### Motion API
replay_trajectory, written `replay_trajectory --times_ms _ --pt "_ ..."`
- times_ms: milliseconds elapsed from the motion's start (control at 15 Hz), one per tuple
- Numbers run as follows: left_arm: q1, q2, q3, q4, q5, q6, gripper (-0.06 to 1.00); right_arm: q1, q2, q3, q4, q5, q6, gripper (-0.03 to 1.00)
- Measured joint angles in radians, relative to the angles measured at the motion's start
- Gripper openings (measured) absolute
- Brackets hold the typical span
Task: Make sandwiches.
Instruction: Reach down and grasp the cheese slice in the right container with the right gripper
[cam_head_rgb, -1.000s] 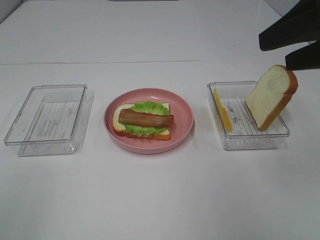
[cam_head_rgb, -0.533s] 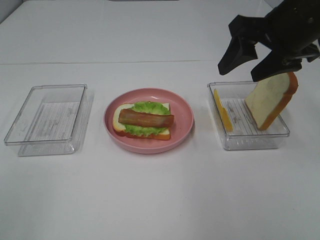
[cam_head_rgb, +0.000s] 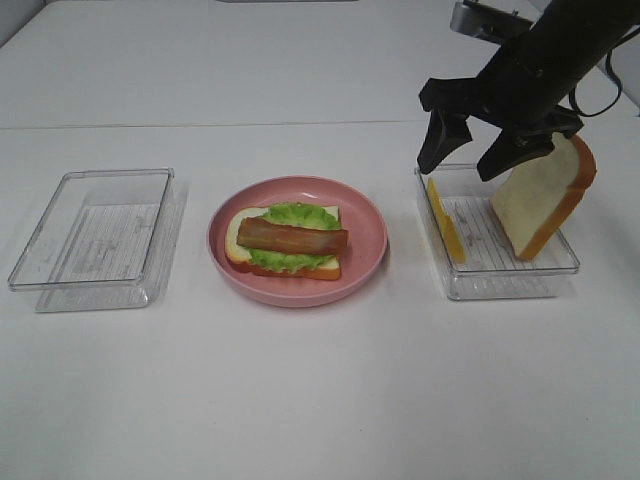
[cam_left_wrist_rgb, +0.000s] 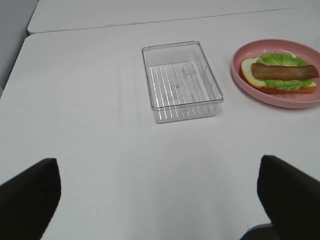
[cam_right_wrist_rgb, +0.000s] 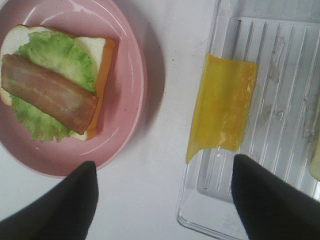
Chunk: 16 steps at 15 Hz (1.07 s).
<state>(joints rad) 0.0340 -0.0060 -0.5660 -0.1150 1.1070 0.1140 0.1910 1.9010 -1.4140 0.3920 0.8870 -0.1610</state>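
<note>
Over clear tray (cam_head_rgb: 500, 284), right jaws spread above cheese slice (cam_head_rgb: 445, 233); left jaws spread wide, empty.

This looks like a robotics lab: a plain white worktop (cam_head_rgb: 320, 400), a toy sandwich (cam_head_rgb: 288, 242) on a pink plate (cam_head_rgb: 372, 225), a clear plastic tray (cam_head_rgb: 90, 295) to its left, and a black robot arm (cam_head_rgb: 555, 55) above.

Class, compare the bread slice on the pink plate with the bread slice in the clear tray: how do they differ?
The plate slice lies flat; the tray slice stands tilted on edge. The plate slice carries lettuce and bacon; the tray slice is bare. Both are white with orange-brown crust.
</note>
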Motion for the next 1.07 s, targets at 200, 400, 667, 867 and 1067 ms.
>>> replay_trajectory --times_ms 200,400,667,867,1067 --pt "0.000 0.000 0.000 0.000 0.000 0.000 0.99 0.000 0.102 -0.094 -0.059 0.042 0.022 0.73" --pt "0.000 0.000 0.000 0.000 0.000 0.000 0.99 0.000 0.187 -0.143 -0.080 0.051 0.045 0.73" --pt "0.000 0.000 0.000 0.000 0.000 0.000 0.99 0.000 0.268 -0.197 -0.085 0.057 0.045 0.66" --pt "0.000 0.000 0.000 0.000 0.000 0.000 0.99 0.000 0.281 -0.205 -0.085 0.060 0.036 0.58" --pt "0.000 0.000 0.000 0.000 -0.001 0.000 0.99 0.000 0.281 -0.212 -0.083 0.061 0.025 0.36"
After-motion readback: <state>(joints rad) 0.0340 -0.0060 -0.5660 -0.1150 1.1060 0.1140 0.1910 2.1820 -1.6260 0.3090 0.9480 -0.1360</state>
